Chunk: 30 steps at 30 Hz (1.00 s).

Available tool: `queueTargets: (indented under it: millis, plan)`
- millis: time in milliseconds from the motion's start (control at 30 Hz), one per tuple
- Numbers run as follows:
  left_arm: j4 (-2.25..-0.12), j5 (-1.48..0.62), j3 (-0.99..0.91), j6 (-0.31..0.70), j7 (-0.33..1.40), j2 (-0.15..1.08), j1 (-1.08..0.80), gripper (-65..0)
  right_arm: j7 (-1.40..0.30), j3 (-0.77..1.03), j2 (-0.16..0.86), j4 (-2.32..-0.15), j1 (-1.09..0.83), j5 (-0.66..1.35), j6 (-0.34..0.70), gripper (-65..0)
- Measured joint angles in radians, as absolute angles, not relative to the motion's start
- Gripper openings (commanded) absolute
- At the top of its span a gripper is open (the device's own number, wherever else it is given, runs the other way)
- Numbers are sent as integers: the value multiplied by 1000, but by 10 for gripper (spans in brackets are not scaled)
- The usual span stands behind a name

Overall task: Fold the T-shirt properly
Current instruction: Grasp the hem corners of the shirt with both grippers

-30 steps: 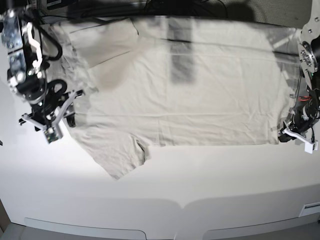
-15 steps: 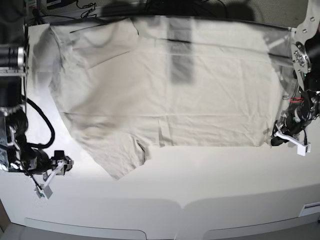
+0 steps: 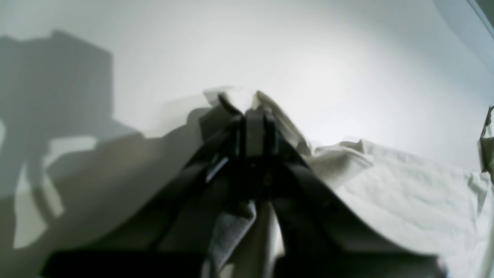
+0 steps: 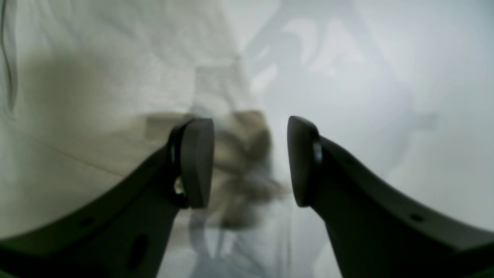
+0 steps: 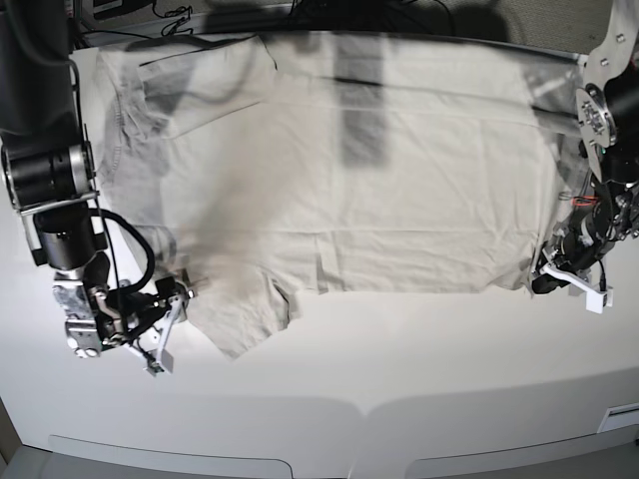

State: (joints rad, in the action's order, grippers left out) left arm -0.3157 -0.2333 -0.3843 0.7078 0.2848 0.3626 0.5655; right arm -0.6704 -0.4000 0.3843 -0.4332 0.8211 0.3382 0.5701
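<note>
The pale beige T-shirt (image 5: 379,190) lies spread flat on the white table (image 5: 419,359), neck end at the left and hem at the right. My left gripper (image 5: 544,282) is shut on the near hem corner. In the left wrist view (image 3: 249,112) its jaws pinch a bunched fold of cloth (image 3: 270,106). My right gripper (image 5: 178,299) is open and empty, just left of the near sleeve (image 5: 245,314). In the right wrist view the gripper (image 4: 250,162) hovers over the blurred cloth edge (image 4: 96,96), its fingers (image 4: 197,162) apart.
Dark cables and equipment (image 5: 329,12) line the table's back edge. The right arm's black column (image 5: 50,180) stands over the shirt's left side. The table's front rim (image 5: 364,409) runs along the bottom.
The right arm swung from the shoulder area down to the front left, then right toward the near sleeve. The left gripper drew the hem corner slightly left.
</note>
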Motion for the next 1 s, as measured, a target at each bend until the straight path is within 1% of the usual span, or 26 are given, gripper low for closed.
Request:
queueTargets:
  millis: [100, 233, 300, 433, 700, 867, 933, 1000]
  plan:
    - [-316, -230, -384, 708, 276, 363, 565, -650, -602, -400, 361, -395, 826, 268, 570, -341]
    - [-316, -229, -384, 708, 276, 363, 565, -650, -559, -399, 357, -385, 827, 179, 570, -341]
    - [-316, -229, -384, 707, 276, 363, 565, -650, -522, -399, 358, -382, 828, 174, 569, -342]
    - [-316, -229, -384, 708, 276, 363, 565, -650, -521, -399, 356, -382, 827, 174, 569, -342]
    - [-316, -230, -384, 707, 276, 363, 565, -650, -585, -399, 358, -377, 815, 178, 574, -342]
    - [-316, -230, -384, 707, 277, 363, 565, -650, -654, -393, 360, -333, 821, 273, 627, -343]
    - [-316, -229, -384, 707, 277, 363, 565, -650, -706, -393, 360, -331, 826, 303, 645, -370]
    - [-316, -230, -384, 707, 276, 363, 565, -650, -748, -393, 361, -331, 829, 337, 653, -410]
